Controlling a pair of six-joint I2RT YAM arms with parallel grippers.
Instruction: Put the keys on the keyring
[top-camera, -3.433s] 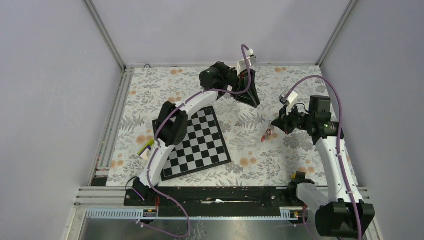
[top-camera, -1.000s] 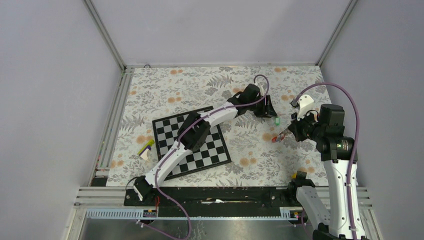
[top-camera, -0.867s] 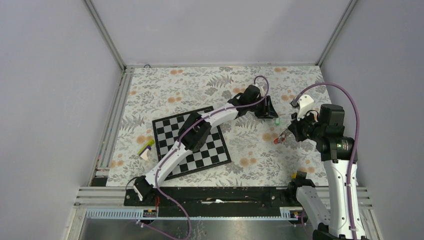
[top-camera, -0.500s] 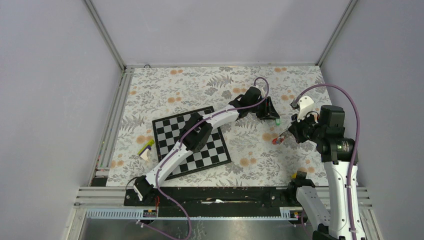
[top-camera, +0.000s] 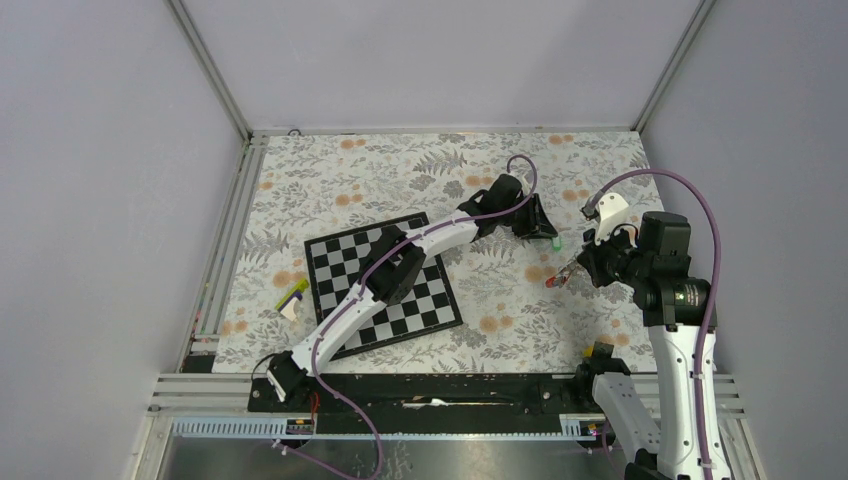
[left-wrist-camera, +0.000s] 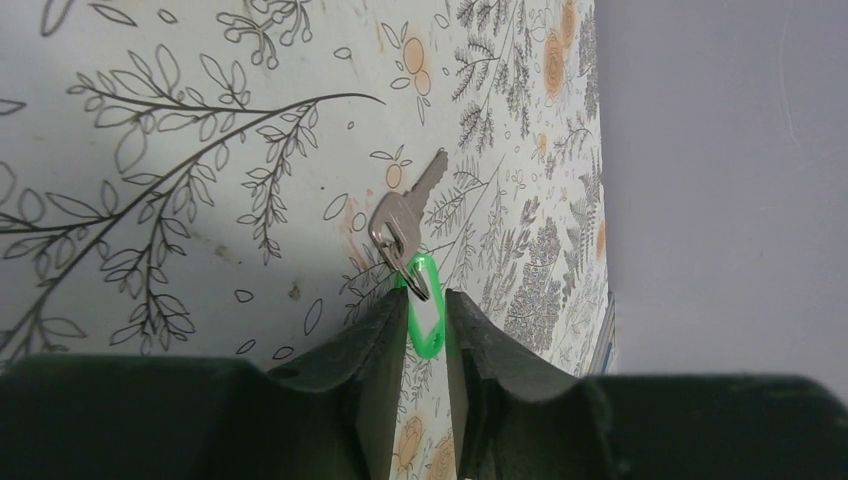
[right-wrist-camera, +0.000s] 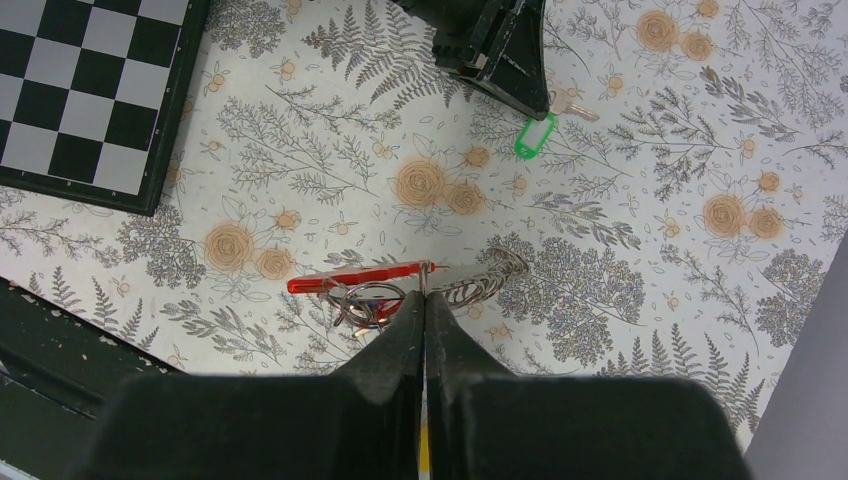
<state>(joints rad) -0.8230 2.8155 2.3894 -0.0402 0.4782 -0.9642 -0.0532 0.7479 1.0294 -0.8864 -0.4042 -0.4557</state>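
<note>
The left pincer (left-wrist-camera: 425, 298) is drawing in on the green-tagged key (left-wrist-camera: 422, 300). Its two fingers are closing on the long sides of the plastic tag, which sits between them low on the bench (top-camera: 420, 170). The metal blade points straight away from the fingertips, tilted a little to the right in the wrist view, so the key's long axis runs roughly in line with the fingers.

The right pincer (right-wrist-camera: 425, 300) is pressed together on the keyring (right-wrist-camera: 350, 283), gripping it where the red loop meets the grey strap. The loop lies crosswise to the fingers, with small metal rings (right-wrist-camera: 365, 303) hanging under it (whether those hold other keys is too small to tell).

From above, the key lies just beyond the keyring, toward the far edge of the bench and nearly in line with it, the two near each other but apart. The left arm is still closing on the key and the right holds the ring. By my judgement the coming move turns on closing that short gap and lining up the key's small ring with the red loop's opening.
</note>
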